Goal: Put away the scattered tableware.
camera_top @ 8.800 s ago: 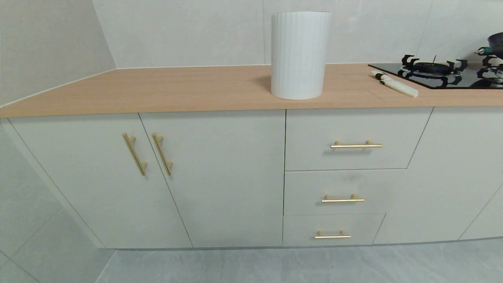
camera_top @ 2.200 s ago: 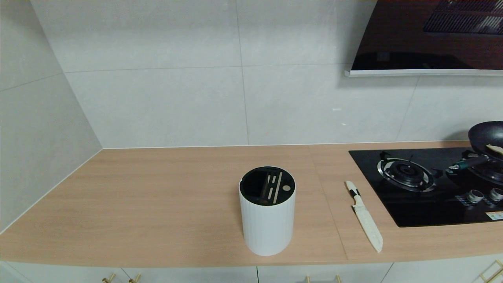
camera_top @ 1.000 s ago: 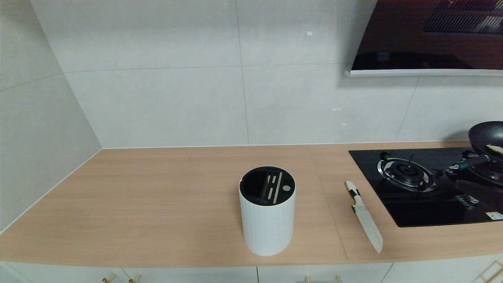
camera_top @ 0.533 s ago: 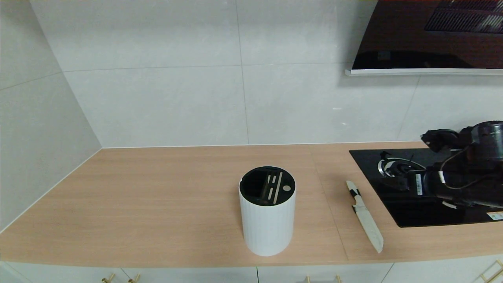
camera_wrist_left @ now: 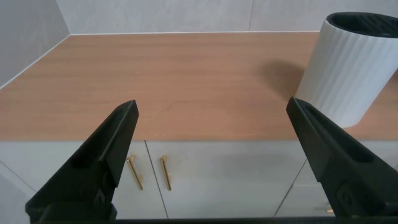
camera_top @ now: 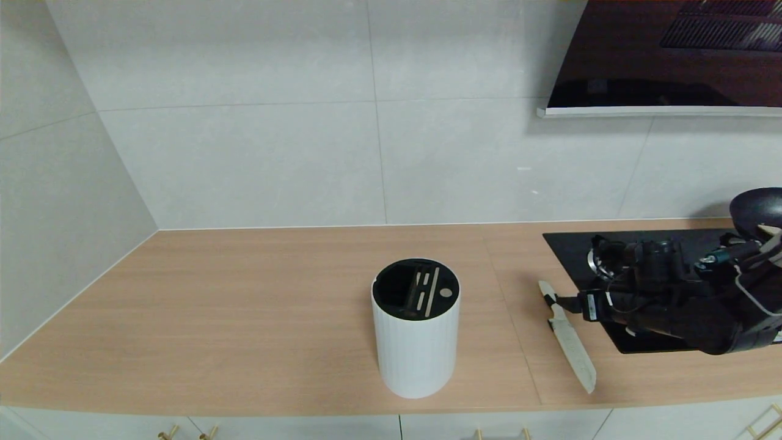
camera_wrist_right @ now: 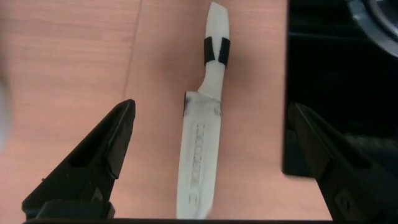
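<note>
A cream knife [camera_top: 566, 335] with a black band on its handle lies flat on the wooden counter [camera_top: 244, 305], right of a white ribbed holder [camera_top: 416, 342] with a black slotted top. My right gripper [camera_top: 581, 304] hangs low over the knife's handle end, coming from above the hob. In the right wrist view it is open [camera_wrist_right: 211, 109], and the knife [camera_wrist_right: 205, 149] lies lengthwise between its fingers, below them. My left gripper [camera_wrist_left: 211, 104] is open and holds nothing, in front of the counter's front edge, with the holder [camera_wrist_left: 348, 68] off to one side.
A black gas hob [camera_top: 568, 244] sits at the counter's right, with a dark pan [camera_top: 757, 211] on its far burner. A range hood [camera_top: 666, 55] hangs above. Tiled walls meet in a corner at the left. Gold cabinet handles [camera_wrist_left: 165, 173] show below the counter.
The right arm came in from the right and moved left over the hob to the knife. Much earlier the head camera rose from the cabinet fronts to the counter top.
</note>
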Available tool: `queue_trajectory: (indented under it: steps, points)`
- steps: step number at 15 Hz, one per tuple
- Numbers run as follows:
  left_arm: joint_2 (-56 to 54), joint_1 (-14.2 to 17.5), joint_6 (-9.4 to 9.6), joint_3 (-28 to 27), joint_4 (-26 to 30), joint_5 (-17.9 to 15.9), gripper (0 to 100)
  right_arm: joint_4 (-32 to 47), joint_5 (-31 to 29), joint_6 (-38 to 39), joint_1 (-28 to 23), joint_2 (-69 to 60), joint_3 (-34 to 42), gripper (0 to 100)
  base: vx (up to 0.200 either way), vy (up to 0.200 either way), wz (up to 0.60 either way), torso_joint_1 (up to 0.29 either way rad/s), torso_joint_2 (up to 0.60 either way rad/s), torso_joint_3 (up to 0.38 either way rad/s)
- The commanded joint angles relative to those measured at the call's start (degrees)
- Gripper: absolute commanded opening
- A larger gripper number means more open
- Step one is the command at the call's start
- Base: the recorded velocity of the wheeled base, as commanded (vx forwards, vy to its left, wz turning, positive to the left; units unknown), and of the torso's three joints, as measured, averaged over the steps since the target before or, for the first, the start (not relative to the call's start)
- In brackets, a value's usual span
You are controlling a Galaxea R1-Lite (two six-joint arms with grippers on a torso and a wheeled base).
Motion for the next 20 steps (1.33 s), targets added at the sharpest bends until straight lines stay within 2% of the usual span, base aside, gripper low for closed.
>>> queue_trajectory:
  steps: [1,10,20]
  points:
    - [0.02,0.01,-0.02,-0.08,0.0,0.01,100,-1.39,-0.11,0.04,0.14,5.02,-0.06,100,0.0,0.0,0.0,0.0,0.0,0.0]
    - [0.02,0.01,-0.02,0.01,0.0,0.01,100,-5.26,-3.98,0.31,1.11,12.84,-2.61,100,0.0,0.0,0.0,0.0,0.0,0.0]
    - [0.02,0.01,-0.02,0.01,0.0,0.01,100,-7.8,-4.33,0.4,2.34,15.65,-2.96,100,0.0,0.0,0.0,0.0,0.0,0.0]
